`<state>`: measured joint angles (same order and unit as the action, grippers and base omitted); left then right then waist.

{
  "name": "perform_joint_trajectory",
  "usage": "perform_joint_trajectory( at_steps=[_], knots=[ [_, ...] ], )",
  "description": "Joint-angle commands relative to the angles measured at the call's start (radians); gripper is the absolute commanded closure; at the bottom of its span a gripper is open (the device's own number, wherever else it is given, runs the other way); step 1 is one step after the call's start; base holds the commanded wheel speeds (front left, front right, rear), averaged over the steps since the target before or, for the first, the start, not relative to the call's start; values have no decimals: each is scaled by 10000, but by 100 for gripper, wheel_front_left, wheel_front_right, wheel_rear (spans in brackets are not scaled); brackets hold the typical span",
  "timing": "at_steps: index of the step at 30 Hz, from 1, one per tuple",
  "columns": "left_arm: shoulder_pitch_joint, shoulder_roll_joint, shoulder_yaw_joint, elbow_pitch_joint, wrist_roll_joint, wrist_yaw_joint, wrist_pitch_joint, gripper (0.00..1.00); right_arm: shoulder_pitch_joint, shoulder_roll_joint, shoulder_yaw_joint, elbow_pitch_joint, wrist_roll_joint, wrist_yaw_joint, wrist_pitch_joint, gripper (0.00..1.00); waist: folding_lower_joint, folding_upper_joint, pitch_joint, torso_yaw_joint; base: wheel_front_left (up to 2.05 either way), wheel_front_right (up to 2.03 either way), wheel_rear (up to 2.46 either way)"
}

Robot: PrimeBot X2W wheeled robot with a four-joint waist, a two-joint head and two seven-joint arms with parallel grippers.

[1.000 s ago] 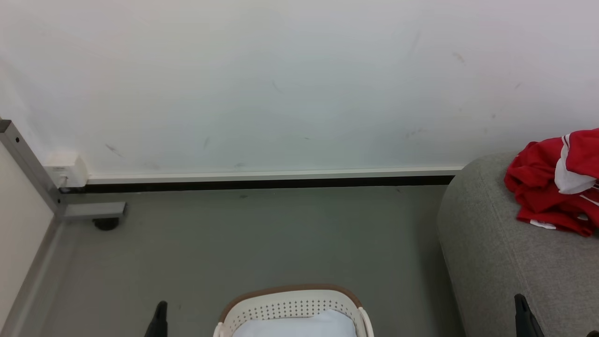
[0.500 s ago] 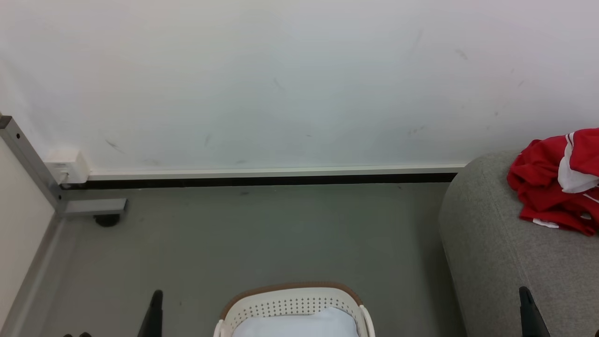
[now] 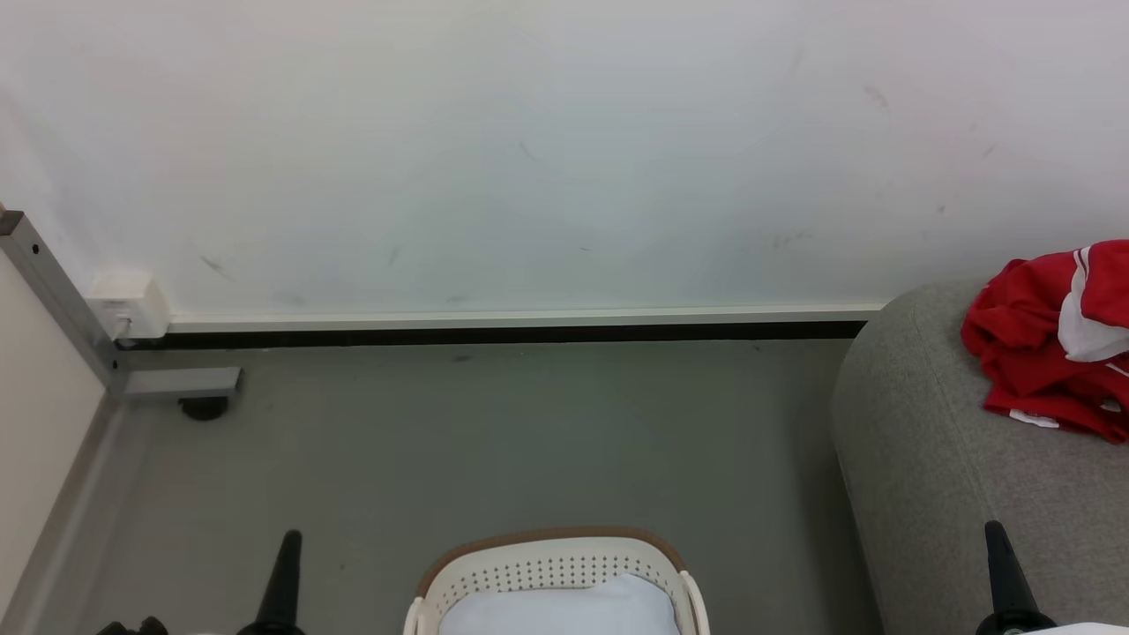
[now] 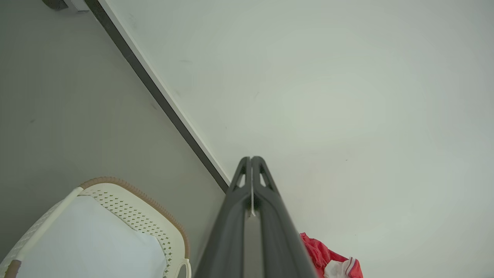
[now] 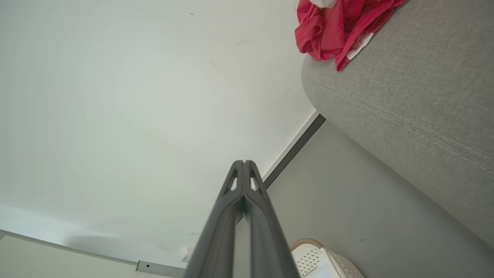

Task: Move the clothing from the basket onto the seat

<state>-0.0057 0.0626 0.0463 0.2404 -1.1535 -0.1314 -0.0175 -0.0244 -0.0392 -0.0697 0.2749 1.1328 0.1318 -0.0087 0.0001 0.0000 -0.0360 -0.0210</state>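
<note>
1. Head view: high, facing forward and down at wall [image 3: 529, 159], floor [image 3: 494, 441], basket [image 3: 551, 571], sofa [image 3: 926, 476].
2. Left wrist view: low, tilted, facing the wall.
3. Right wrist view: low, beside the sofa; all share basket, clothing [image 3: 1023, 353], wall.

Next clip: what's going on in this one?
Nothing is being handled right now. The red clothing lies bunched on the grey sofa at the right; the laundry basket on the floor has a white cloth liner in its visible part, with no red in it. The left gripper and right gripper are both shut and empty, flanking the basket. The move looks done, though the basket's near end is out of frame.
</note>
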Motion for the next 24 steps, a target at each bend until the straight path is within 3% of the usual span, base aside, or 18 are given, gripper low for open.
perform_joint_trajectory(
  at_steps=[1,24],
  knots=[
    [-248,7,64,-65,-305,7,67,100,-257,-105,-53,-123,315,-10,72,100,-1,0,10,6,0,0,0],
    [-633,-25,333,-14,-2334,10,625,100,-570,-127,-243,-213,2389,-14,610,100,-1,0,163,88,0,0,0]
  ],
)
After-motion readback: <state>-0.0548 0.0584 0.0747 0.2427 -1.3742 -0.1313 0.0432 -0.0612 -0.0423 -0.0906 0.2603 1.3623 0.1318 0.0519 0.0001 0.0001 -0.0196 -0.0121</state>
